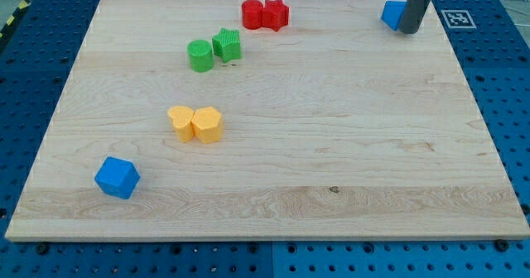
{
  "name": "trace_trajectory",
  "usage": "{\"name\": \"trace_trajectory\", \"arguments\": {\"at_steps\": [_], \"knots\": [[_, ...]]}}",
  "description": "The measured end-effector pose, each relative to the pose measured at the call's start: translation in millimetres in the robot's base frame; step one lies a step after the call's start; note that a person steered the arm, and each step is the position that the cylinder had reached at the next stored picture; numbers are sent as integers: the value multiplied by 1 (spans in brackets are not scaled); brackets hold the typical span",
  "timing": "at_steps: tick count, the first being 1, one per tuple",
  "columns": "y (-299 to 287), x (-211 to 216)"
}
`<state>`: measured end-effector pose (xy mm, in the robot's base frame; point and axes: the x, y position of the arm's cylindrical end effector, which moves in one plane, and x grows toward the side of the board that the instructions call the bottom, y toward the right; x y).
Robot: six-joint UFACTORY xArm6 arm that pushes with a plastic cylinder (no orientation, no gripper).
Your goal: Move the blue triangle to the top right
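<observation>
Blue triangle (pixel 392 13) sat at the board (pixel 331 146) top right.
Your tip (pixel 408 30) touched its right side, holding nothing.

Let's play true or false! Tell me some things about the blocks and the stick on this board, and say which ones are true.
1. The blue triangle sits near the view's top right corner. True.
2. My tip is beside the blue cube. False: it is against the blue triangle's right side; the cube lies at the bottom left.
3. The two yellow blocks touch each other. True.
4. The two red blocks lie at the view's bottom. False: they are near the top edge.
5. The green blocks lie above the yellow ones in the view. True.
</observation>
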<state>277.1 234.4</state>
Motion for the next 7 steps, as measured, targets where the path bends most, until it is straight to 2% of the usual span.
{"name": "trace_trajectory", "arguments": {"at_steps": [1, 2, 3, 7], "knots": [[0, -1], [0, 24], [-3, 25], [-14, -10]]}}
